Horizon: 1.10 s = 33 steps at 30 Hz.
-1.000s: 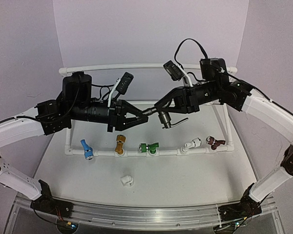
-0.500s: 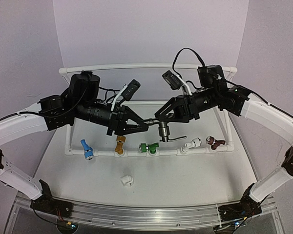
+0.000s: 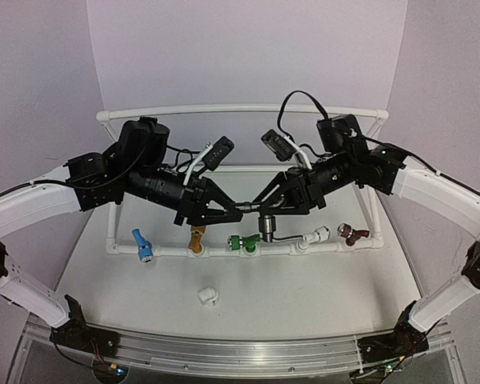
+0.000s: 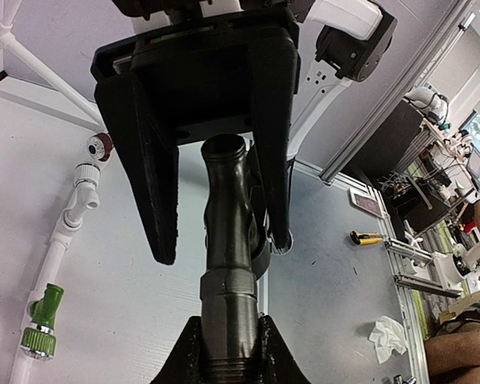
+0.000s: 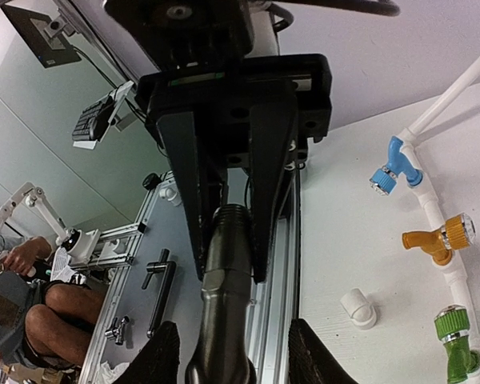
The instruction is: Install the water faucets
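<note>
The dark grey metal faucet [image 3: 266, 221] hangs between my two grippers, just above the white pipe rail [image 3: 280, 250], its lever pointing right. My left gripper [image 3: 234, 206] is shut on the faucet's threaded end; in the left wrist view [image 4: 228, 330] its fingers clamp the faucet [image 4: 228, 264]. My right gripper [image 3: 266, 204] is open; in the right wrist view [image 5: 234, 340] its fingers stand apart on either side of the faucet body [image 5: 224, 304]. Blue [image 3: 142, 244], gold [image 3: 197, 238], green [image 3: 242, 242], white [image 3: 314, 237] and maroon [image 3: 352, 234] faucets sit on the rail.
A loose white plastic elbow fitting [image 3: 208, 297] lies on the table in front of the rail, also in the right wrist view [image 5: 358, 308]. A white pipe frame [image 3: 240, 110] runs along the back and sides. The table's metal front edge [image 3: 240, 356] is near the arm bases.
Both grippers and the dark grey faucet have come down, from well above the rail to just over it between the green and white faucets.
</note>
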Tool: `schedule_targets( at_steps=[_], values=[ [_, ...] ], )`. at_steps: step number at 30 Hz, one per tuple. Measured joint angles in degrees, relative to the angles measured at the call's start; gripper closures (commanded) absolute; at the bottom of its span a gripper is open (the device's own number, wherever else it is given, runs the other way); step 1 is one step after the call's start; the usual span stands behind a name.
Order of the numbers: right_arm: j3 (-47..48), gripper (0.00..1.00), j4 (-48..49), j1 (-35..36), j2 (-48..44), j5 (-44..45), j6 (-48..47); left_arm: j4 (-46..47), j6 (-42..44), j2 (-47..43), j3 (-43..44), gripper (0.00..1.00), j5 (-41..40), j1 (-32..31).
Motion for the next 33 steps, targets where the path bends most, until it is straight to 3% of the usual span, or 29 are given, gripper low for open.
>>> schedule_targets(
  at_steps=[12,24,27,33],
  values=[
    [-0.04,0.80,-0.44,1.21,0.21,-0.02,-0.10,0.42,0.02,0.08,0.00,1.00,-0.22,-0.03],
    [0.89,0.84,-1.21,1.08,0.94,-0.58,0.10,0.73,0.07,0.08,0.00,1.00,-0.24,0.00],
    [0.96,0.75,-1.21,0.99,1.10,-0.72,0.47,0.76,0.07,0.08,0.00,1.00,-0.30,0.02],
    [1.55,0.73,-1.16,1.01,1.54,-0.84,1.97,1.37,0.17,0.08,0.00,1.00,-0.54,0.02]
  ],
)
